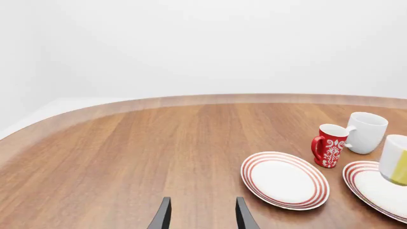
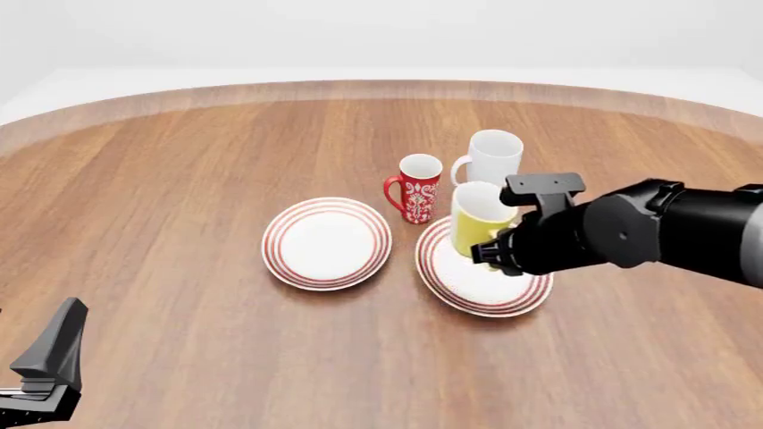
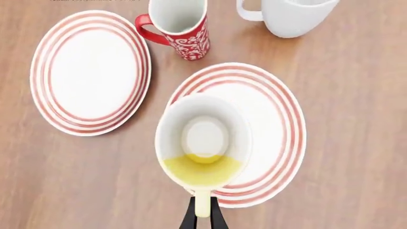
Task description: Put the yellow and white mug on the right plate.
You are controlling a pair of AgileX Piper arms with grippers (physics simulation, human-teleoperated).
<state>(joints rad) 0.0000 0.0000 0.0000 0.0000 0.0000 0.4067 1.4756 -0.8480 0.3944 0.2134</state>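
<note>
The yellow and white mug [image 2: 480,223] is upright over the right plate [image 2: 467,288], a white plate with red rings. My right gripper [image 2: 498,253] is shut on the mug's yellow handle [image 3: 202,205]; the black fingers [image 3: 189,217] pinch it from both sides. From above, the mug [image 3: 203,143] covers the near-left part of the plate [image 3: 273,119]. I cannot tell whether it rests on the plate or hangs just above it. My left gripper [image 2: 50,357] is open and empty at the near left [image 1: 203,217]. The mug [image 1: 395,160] and plate [image 1: 375,191] also show in the left wrist view.
The left plate [image 2: 327,243] lies beside the right one. A red patterned mug [image 2: 419,188] and a larger white mug [image 2: 491,156] stand just behind the plates, close to the held mug. The table's curved far edge [image 2: 381,85] runs across the back.
</note>
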